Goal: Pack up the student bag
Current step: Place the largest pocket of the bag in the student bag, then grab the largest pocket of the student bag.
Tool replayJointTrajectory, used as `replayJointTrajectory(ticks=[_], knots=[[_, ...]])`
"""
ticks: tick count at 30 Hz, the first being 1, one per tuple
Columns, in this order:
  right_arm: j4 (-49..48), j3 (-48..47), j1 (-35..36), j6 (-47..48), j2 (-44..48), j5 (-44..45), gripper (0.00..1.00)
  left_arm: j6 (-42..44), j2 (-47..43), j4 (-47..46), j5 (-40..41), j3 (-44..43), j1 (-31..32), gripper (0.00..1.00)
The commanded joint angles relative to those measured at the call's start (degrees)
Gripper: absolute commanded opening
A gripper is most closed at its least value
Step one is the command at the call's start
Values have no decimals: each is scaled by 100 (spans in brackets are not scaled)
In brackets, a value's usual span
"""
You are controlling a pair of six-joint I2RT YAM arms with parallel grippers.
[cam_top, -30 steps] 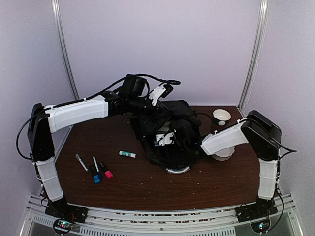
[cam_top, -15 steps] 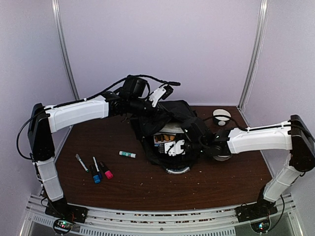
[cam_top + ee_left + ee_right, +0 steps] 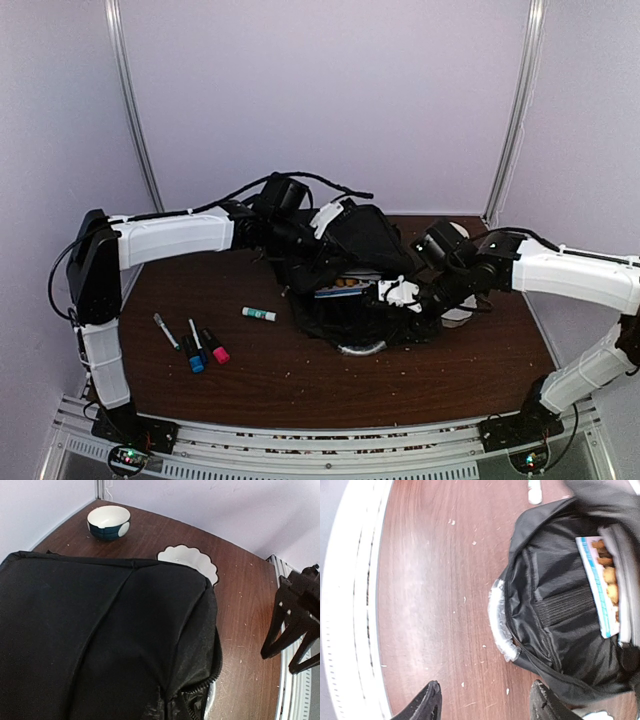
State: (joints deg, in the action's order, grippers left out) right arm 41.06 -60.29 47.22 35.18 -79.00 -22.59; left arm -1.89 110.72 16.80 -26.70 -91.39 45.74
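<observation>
The student bag (image 3: 355, 255) is a large black backpack lying in the middle of the table with its mouth open toward the front. A book with a blue-edged cover (image 3: 345, 286) sits inside it, also seen in the right wrist view (image 3: 602, 580). My left gripper (image 3: 322, 217) is at the bag's top flap; in the left wrist view black fabric (image 3: 100, 630) bunches where the jaws are and hides the fingers. My right gripper (image 3: 487, 705) is open and empty, just in front of the bag's opening by its grey-silver handle (image 3: 500, 622); it also shows in the top view (image 3: 400, 294).
A glue stick (image 3: 258, 314) and four markers, two white (image 3: 165, 330), one blue (image 3: 195, 355) and one pink (image 3: 215, 348), lie front left. A dark bowl (image 3: 108, 522) stands at the back right, and a white scalloped plate (image 3: 187, 560) to the right of the bag.
My right gripper has drawn back to the right out of the bag's mouth, leaving the book inside. My left arm has lowered slightly with the flap.
</observation>
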Motion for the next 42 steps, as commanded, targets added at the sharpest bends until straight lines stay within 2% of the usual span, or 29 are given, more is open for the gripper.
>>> replayJointTrajectory(ticks=[1, 7, 13, 16, 18, 24, 28, 30, 35, 38, 40, 42], knots=[[533, -232, -566, -326, 370, -855, 60, -142, 331, -225, -42, 101, -56, 0], [94, -138, -1512, -390, 327, -1117, 60, -390, 666, -131, -110, 269, -47, 2], [-976, 68, -1809, -570, 32, -490, 60, -501, 679, -31, 133, 506, -47, 20], [-1062, -142, -1967, -713, -299, -525, 61, -534, 599, 82, 173, 556, -47, 30], [-986, -436, -2004, -826, -547, -493, 61, -528, 379, 89, 203, 634, -35, 37], [-1128, -1185, -2040, -1155, -1126, 103, 61, -265, -700, -193, 827, 1141, -21, 46], [-1248, -1455, -2041, -1108, -1346, 614, 62, 35, -1166, -101, 1707, 1532, -44, 49], [-1362, -1532, -2054, -1202, -1423, 943, 62, 62, -1350, -186, 1869, 1836, -113, 50], [-1318, -1442, -2074, -1191, -1564, 1097, 63, -121, -1613, -226, 2193, 2415, -229, 52], [-1379, -1319, -2102, -1160, -1656, 1230, 63, 83, -2042, -726, 1049, 2982, -412, 53], [-1250, -1344, -2120, -1028, -1816, 1285, 63, 3, -2414, -1298, 1254, 3529, -423, 62], [-1153, -1359, -2138, -861, -1979, 1330, 63, 21, -2621, -1496, 1664, 3882, -432, 68]])
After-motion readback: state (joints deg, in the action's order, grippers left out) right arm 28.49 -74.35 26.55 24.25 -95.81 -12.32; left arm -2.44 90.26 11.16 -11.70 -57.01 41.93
